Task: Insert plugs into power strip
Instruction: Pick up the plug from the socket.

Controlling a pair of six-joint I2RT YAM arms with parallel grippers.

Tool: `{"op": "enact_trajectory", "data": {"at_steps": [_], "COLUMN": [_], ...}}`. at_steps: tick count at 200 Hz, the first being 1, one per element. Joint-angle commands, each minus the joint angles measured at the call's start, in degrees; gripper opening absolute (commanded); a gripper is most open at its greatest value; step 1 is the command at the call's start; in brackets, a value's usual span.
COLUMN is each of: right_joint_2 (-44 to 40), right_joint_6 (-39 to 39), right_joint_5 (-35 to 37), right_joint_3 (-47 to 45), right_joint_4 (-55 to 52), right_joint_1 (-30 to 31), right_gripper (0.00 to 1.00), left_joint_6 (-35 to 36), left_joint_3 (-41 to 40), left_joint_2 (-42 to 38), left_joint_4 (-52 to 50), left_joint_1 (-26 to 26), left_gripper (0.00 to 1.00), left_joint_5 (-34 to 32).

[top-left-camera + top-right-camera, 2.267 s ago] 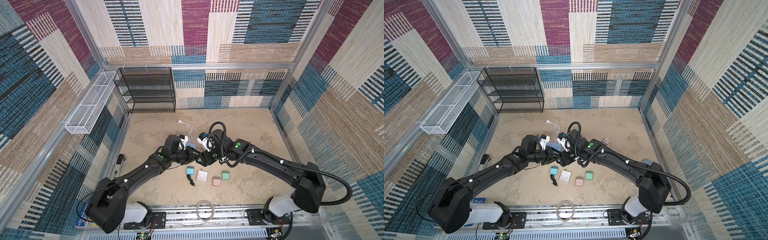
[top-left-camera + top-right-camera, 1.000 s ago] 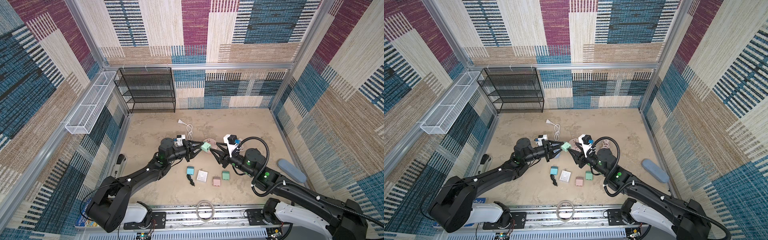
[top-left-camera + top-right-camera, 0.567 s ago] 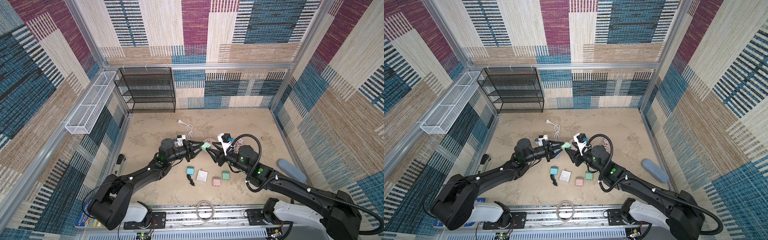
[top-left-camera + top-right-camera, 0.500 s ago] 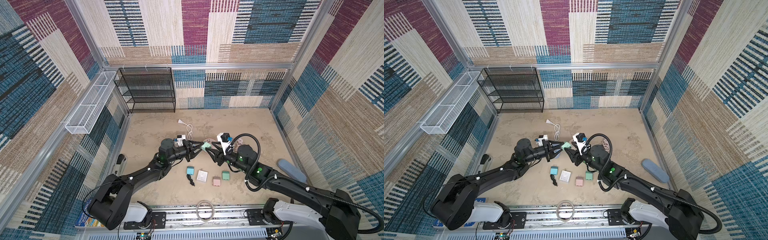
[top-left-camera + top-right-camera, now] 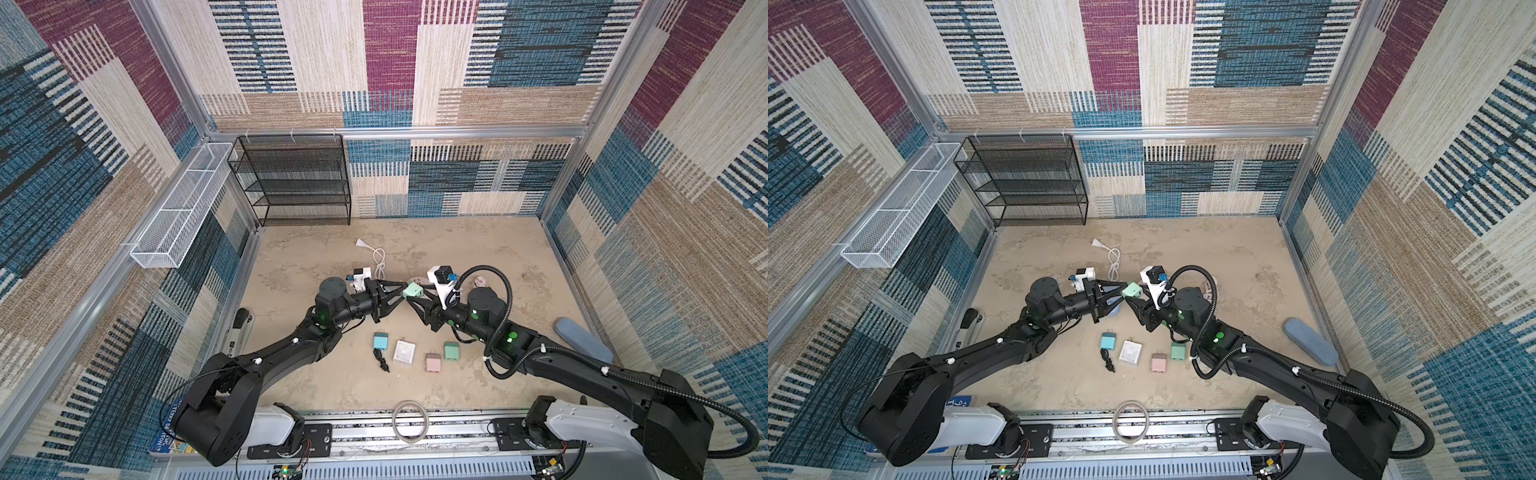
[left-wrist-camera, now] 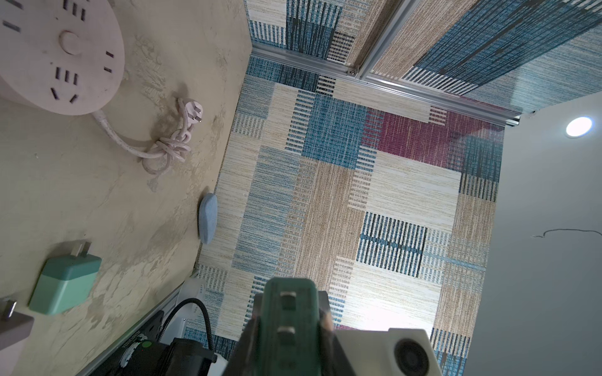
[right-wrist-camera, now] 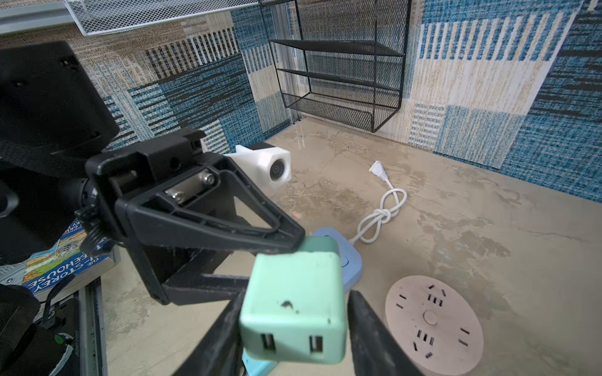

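Walls (image 5: 395, 62): patchwork carpet-like panels in blue, maroon, beige and cream, set in aluminium framing (image 5: 399, 132).
Floor (image 5: 478, 249): mottled beige, stone-look.
Black wire shelf rack (image 5: 297, 183): against back wall.
White wire basket (image 5: 178, 216): mounted on side wall.
Round lamp (image 6: 579, 126): lit, seemingly on a grey ceiling (image 6: 547, 228).

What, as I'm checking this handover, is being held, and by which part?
The left claw grips the mint green plug by its prong end; the right claw only flanks it.

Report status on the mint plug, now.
Left gripper shut on mint green plug, held aloft. Right gripper open, jaws flanking the same plug. Round pink power strip close by, sockets empty, nothing on it.
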Motion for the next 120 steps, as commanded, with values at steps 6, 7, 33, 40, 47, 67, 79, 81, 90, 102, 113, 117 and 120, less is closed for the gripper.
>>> {"op": "enact_trajectory", "data": {"at_steps": [6,7,33,40,47,67,79,81,90,102,113,117,120], "right_joint_2": [0.6,0.6,1.0,1.1,1.3,1.4,1.2,1.1,1.0,1.1,1.3,1.5,1.6], "right_joint_6": [0.0,0.1,0.3,0.4,0.3,0.4,0.7,0.7,1.1,1.6,2.0,2.2,2.3], "right_joint_5": [-1.5,-1.5,-2.2,-2.4,-2.4,-2.6,-2.8,-2.9,-2.9,-3.1,-2.7,-2.6,-2.5], "right_joint_3": [1.0,1.0,1.4,1.6,1.6,1.6,1.6,1.5,1.5,1.7,2.2,2.4,2.5], "right_joint_4": [2.1,2.1,2.3,2.3,2.2,2.1,2.3,2.3,2.4,2.3,1.5,1.2,1.0], "right_joint_1": [0.0,0.0,0.0,0.0,0.0,0.0,0.0,0.0,-0.1,0.0,0.0,0.0,0.0], "right_gripper": [0.50,0.50,0.45,0.43,0.39,0.25,0.14,0.12,0.07,0.04,0.00,0.00,0.00], "left_joint_6": [0.1,0.1,0.1,0.1,0.1,0.1,0.3,0.4,0.6,0.6,0.4,0.2,0.1], "left_joint_3": [-0.2,-0.2,-0.5,-0.7,-0.8,-0.9,-0.9,-1.0,-1.0,-1.2,-1.4,-1.4,-1.5], "left_joint_2": [-0.3,-0.4,-0.4,-0.4,-0.3,-0.2,0.1,0.0,0.2,0.8,1.7,2.0,2.4], "left_joint_4": [1.0,1.0,1.1,1.1,1.2,1.3,1.4,1.4,1.2,1.5,2.2,2.7,3.1], "left_joint_1": [-0.3,-0.3,-0.5,-0.5,-0.6,-0.7,-0.7,-0.7,-0.7,-0.7,-0.6,-0.5,-0.4], "left_gripper": [0.00,0.00,0.00,0.00,0.00,0.00,0.00,0.00,0.00,0.00,0.07,0.15,0.22], "left_joint_5": [0.4,0.4,0.3,0.2,0.2,0.2,0.2,0.2,0.2,0.3,0.5,0.6,0.7]}}
